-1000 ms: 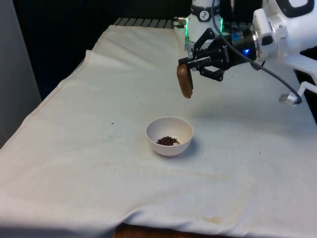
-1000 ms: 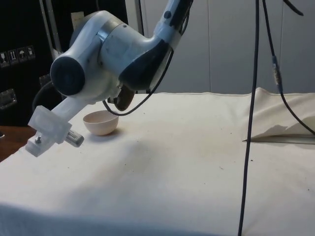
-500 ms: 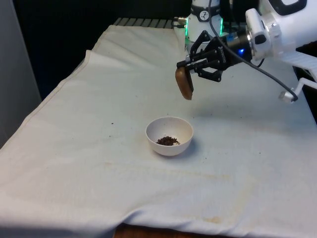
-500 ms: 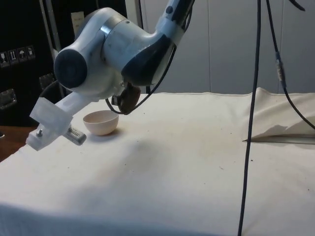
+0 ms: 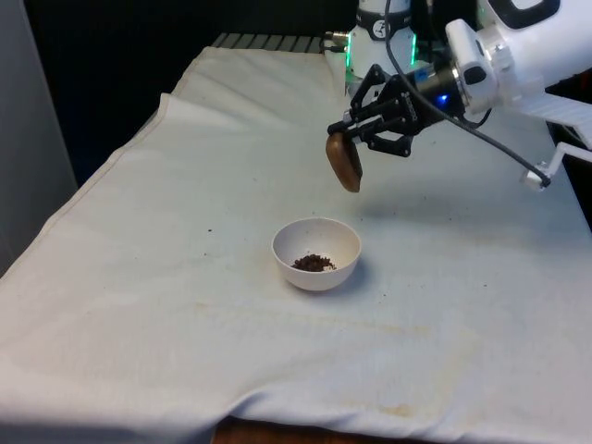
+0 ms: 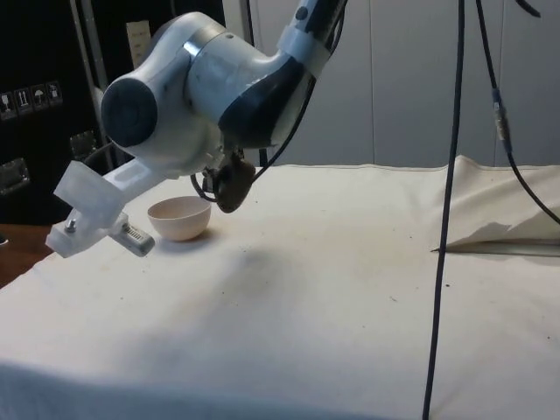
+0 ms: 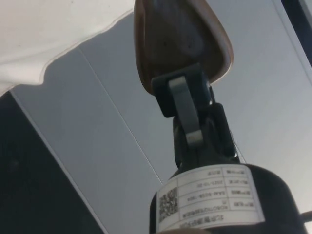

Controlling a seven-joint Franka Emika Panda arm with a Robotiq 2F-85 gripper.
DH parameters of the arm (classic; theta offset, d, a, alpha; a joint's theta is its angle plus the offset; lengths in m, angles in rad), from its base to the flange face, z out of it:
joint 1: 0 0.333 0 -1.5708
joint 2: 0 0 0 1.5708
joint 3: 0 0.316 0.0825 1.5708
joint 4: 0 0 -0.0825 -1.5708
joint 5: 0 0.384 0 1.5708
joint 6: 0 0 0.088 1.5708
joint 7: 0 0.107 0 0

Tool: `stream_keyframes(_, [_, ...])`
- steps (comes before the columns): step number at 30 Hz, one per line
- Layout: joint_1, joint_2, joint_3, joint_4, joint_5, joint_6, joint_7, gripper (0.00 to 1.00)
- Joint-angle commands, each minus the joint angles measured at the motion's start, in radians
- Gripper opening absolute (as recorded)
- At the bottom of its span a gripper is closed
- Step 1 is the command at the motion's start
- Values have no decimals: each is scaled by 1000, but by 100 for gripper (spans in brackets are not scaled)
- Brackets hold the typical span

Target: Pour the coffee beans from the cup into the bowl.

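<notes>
Above the counter: small brown rigid cup (image 5: 344, 164), tipped, beyond round white bowl (image 5: 315, 253).
Fingers: black gripper (image 5: 356, 134) clamped on cup's rim.
Bowl contents: dark coffee beans (image 5: 314, 263).
Handling: likely light, stiff; rim grip suits.

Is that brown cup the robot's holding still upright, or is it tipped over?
Tipped. The brown cup hangs tilted in the gripper above the table, and coffee beans lie in the white bowl below.
</notes>
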Motion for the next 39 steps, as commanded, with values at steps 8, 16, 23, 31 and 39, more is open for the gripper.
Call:
stream_keyframes(8, [-20,-31,-5,-38,40,67,4,0])
stream_keyframes(16, [-16,-47,-32,-52,65,95,2,0])
stream_keyframes(23, [-35,-64,-56,-72,85,170,-7,0])
stream_keyframes(31, [-40,-73,-86,-82,104,233,-8,0])
stream_keyframes(39, [-44,-81,-125,-92,120,299,-14,0])
